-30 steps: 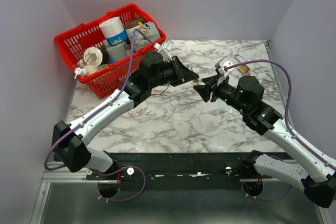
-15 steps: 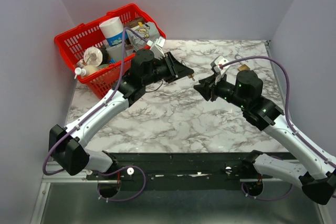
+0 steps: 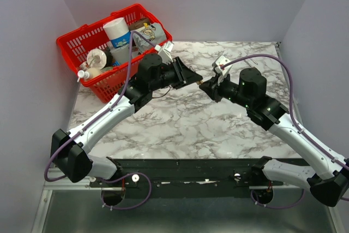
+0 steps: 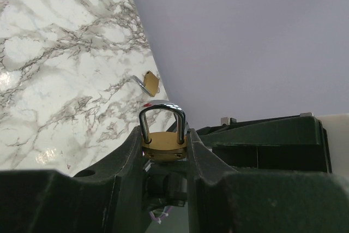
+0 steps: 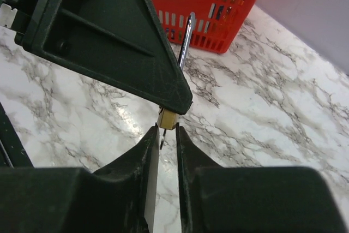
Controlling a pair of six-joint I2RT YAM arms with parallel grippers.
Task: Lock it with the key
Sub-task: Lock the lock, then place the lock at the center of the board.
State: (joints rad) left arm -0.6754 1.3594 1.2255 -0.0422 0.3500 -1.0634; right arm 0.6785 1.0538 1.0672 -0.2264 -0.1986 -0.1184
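The padlock (image 4: 163, 144) is held above the desk (image 3: 185, 124). It is clamped by its brass body in the part-closed jaws of the left gripper (image 4: 163, 137), shackle pointing up and back toward that wrist. The padlock's base faces the right gripper (image 5: 166, 132), which lies directly ahead along the padlock's long axis. Those jaws are drawn nearly closed about the key (image 5: 162, 141) just under the padlock's base. Firm contact cannot be confirmed, as the key is seen edge-on. Both flanks of the padlock are crowded by the left jaws. Open air below it is judged enough for turning.
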